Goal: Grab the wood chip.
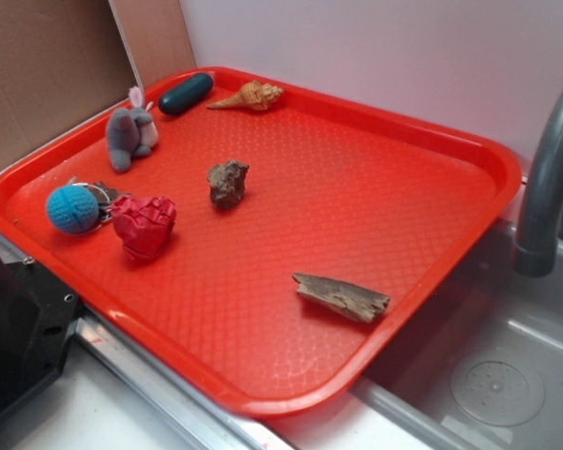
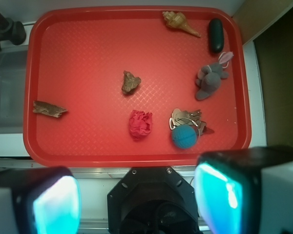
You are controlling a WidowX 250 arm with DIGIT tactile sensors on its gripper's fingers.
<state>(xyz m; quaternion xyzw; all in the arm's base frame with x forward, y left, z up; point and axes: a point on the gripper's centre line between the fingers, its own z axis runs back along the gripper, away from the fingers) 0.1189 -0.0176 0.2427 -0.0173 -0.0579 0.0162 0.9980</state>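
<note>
With jaws standing apart, the gripper (image 2: 136,200) is hovering high; it should be descending across the wood chip's (image 2: 49,109) narrow width.

wood chip (image 1: 342,297) alone, bare tray (image 1: 375,187) around, faucet (image 1: 544,187) nearby

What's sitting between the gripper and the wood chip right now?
Nothing visible. The wood chip lies alone near one edge of the tray, with bare tray around it. The gripper is high above the tray's near edge, fingers wide apart. The rock and red paper ball lie well off to the side.
</note>
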